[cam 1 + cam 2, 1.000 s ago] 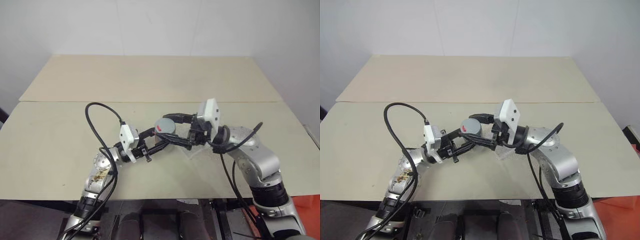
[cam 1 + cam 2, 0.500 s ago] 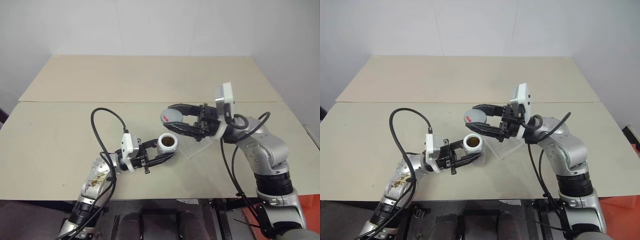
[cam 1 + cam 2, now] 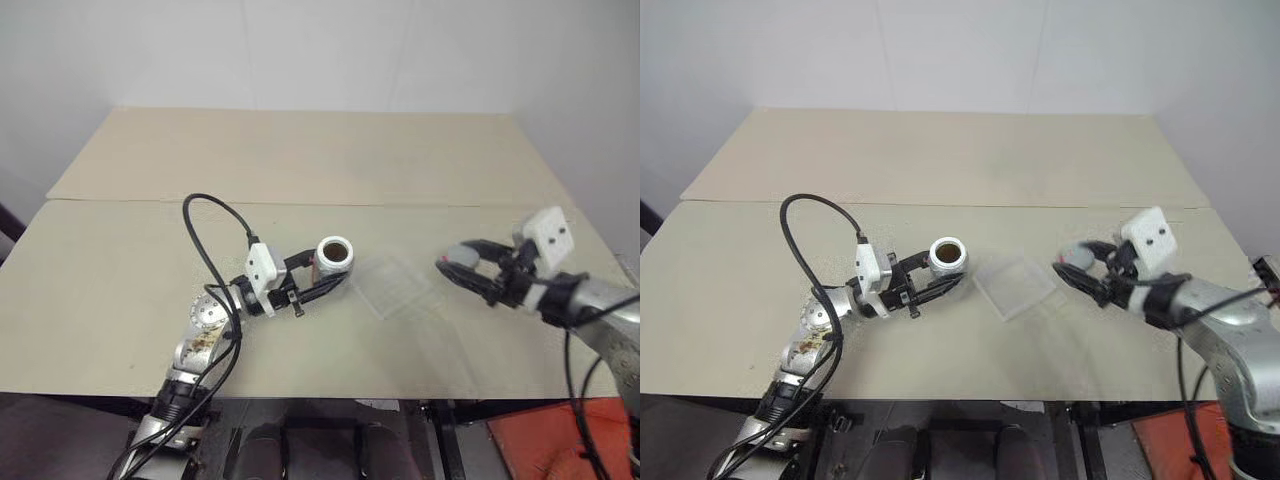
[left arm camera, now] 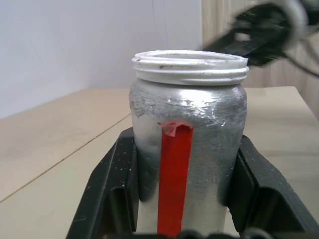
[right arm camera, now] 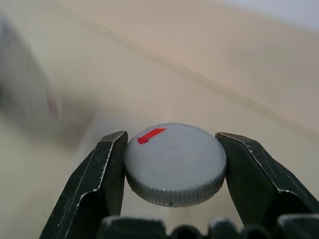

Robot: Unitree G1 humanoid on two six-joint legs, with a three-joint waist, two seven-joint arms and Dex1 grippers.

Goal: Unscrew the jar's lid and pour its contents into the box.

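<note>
Left eye view: big change in the last second. The lid [image 5: 174,171] was sitting on the jar [image 3: 335,258] with both grippers meeting over the middle of the table; now it's off. The right gripper [image 3: 462,272] has swung well out to the right with the lid pinched between its fingers [image 5: 102,184], clear of the box [image 3: 398,290] and past its far side. The left gripper [image 3: 318,280] is clamped on the jar body, jar upright, mouth open, just left of the box and held above the table [image 3: 300,160]. Left arm has barely shifted.

Meaning: unscrew step looks done. What's left is tipping the jar over the box, and probably parking the lid somewhere. Jar is near the box but not over it yet, so I'd expect a short move right, then a wrist roll.

Hard to make out:
- Contents: jar interior reads dark brown from above, can't pick out any separate bit in it.
- Box is clear plastic and faint against the table; walls barely visible, looks empty.
- Lid in the head views is mostly lost between the right fingers; right wrist view shows it plainly, red mark up.
- Left wrist view shows the red stripe and threaded rim, not the inside.
- Right arm is cut off at the frame edge.
</note>
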